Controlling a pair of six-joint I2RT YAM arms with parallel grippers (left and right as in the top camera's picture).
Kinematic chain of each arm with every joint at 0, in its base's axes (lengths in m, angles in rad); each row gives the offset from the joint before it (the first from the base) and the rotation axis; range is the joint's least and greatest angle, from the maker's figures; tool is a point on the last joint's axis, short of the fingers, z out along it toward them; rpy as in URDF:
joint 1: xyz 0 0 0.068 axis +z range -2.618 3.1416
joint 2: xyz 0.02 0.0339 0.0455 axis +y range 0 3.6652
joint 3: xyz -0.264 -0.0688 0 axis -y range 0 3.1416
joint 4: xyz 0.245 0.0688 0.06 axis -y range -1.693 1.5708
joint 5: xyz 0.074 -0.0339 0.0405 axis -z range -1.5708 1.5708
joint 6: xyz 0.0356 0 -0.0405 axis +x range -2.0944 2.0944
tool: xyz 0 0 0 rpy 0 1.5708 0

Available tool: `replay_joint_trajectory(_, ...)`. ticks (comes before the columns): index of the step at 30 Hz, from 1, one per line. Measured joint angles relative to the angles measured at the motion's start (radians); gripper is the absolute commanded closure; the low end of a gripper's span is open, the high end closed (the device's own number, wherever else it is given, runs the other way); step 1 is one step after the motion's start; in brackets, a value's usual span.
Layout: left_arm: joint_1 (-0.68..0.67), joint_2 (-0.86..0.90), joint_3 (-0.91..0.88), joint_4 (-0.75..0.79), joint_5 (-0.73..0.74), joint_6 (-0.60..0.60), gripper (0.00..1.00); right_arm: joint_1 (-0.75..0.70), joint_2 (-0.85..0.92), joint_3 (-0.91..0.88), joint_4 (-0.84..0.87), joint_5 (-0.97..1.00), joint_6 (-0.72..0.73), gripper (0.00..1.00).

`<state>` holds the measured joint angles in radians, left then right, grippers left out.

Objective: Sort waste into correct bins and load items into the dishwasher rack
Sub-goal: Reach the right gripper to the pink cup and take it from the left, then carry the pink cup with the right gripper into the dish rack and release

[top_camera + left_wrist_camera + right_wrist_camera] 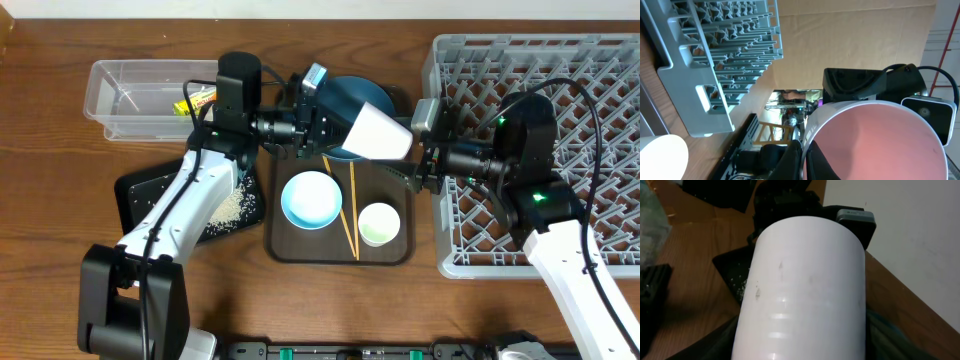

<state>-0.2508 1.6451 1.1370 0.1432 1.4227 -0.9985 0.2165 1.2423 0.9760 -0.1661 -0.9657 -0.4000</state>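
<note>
While the left hand (pixel 338 128) clamps the pink cup (pixel 380 132) over 1 o'clock of the brown tray (pixel 320 247), I cannot tell the grip of the right hand (pixel 425 152); the wrapper (pixel 197 98) is in the tub (pixel 120 78), and the rack (pixel 600 60) looks empty.

Brown wooden table (pixel 60 200) right across the view, and four things sit directly on it. Far left, there's the clear plastic tub (pixel 108 128), long side running left to right. Nearer than that, the black tray (pixel 140 192), lying at an angle. Centre, the brown serving tray (pixel 300 248), just beside the black tray's right corner. Over on the right, the big grey rack (pixel 600 60), just beside the serving tray.
</note>
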Motion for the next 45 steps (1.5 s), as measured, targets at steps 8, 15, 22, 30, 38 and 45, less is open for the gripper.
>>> replay_joint_trajectory(8,0.004,0.0,0.0,0.0,0.004,0.0,0.87,-0.001,0.0,0.001,-0.007,0.005,-0.002,0.44)
replay_joint_trajectory(15,-0.002,0.0,0.0,0.001,-0.002,0.104,0.53,0.002,0.0,0.004,-0.091,0.022,0.052,0.54)
replay_joint_trajectory(22,-0.002,0.001,0.0,-0.06,-0.084,0.277,0.44,-0.001,0.0,0.004,-0.176,0.175,0.166,0.94)
replay_joint_trajectory(30,0.022,0.001,0.0,-0.257,-0.28,0.46,0.43,-0.132,-0.035,0.005,-0.288,0.312,0.3,0.99)
replay_joint_trajectory(38,0.049,0.001,0.0,-0.413,-0.432,0.603,0.43,-0.281,-0.11,0.103,-0.549,0.408,0.349,0.99)
replay_joint_trajectory(45,0.049,-0.021,0.0,-0.52,-0.547,0.703,0.43,-0.409,-0.09,0.308,-0.876,0.647,0.425,0.99)
